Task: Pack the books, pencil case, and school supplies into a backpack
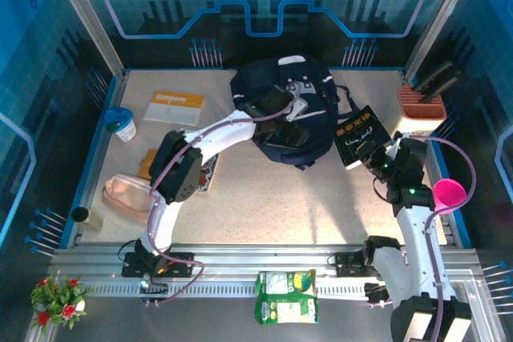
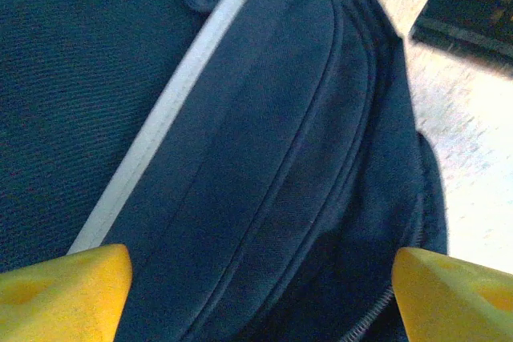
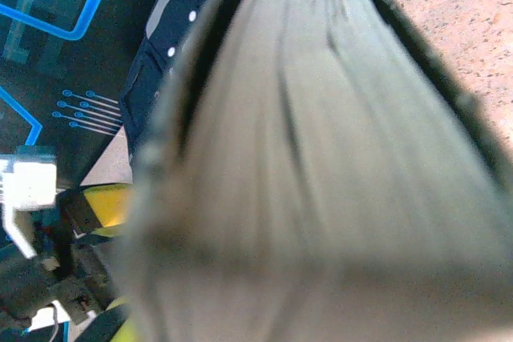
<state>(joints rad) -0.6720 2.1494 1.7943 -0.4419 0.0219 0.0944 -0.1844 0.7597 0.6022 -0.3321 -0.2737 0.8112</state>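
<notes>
Between backpack [image 1: 311, 138] and rack [image 1: 421, 102] — black book [image 1: 358, 141]

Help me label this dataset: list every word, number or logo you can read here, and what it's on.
Nothing reads clearly.
On the orange-and-white book: one word on the orange band, too blurred.
On the black book in the right pincer: pale lettering, too small.
On the green packet: print too small.
On the backpack: a white patch, no legible text.
</notes>
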